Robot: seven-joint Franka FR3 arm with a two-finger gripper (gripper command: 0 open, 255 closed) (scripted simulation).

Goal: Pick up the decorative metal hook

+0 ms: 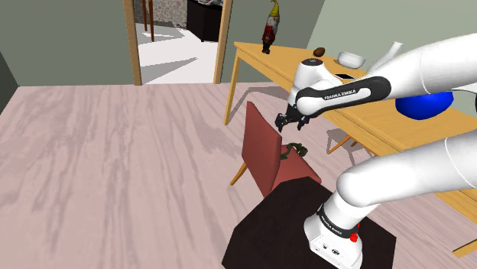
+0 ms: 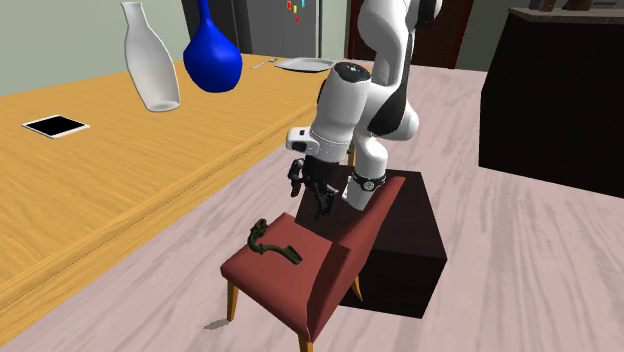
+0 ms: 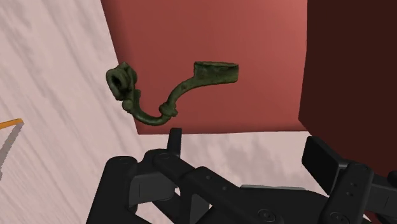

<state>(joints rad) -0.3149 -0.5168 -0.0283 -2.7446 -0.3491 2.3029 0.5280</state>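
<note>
The hook (image 3: 172, 102) is a dark green, tarnished metal piece with a curved stem, a ring at one end and a flat plate at the other. It lies flat on the red seat of a chair (image 2: 300, 285), near the seat edge facing the table, and it also shows as a small dark shape (image 1: 293, 150) beyond the chair back. The hook (image 2: 272, 243) lies on the seat below the hand. My black gripper (image 3: 248, 149) hovers above the seat, open, with nothing between its fingers. The gripper (image 2: 312, 195) hangs a short way above and beside the hook, toward the stand. In the shoulder view the gripper (image 1: 289, 120) is just above the chair back.
A long wooden table (image 2: 120, 170) stands close beside the chair, carrying a blue vase (image 2: 211, 55), a white vase (image 2: 150, 60) and a flat tablet (image 2: 56, 126). The black stand (image 2: 410, 240) is close beside the chair. A dark cabinet (image 2: 560, 100) stands farther off.
</note>
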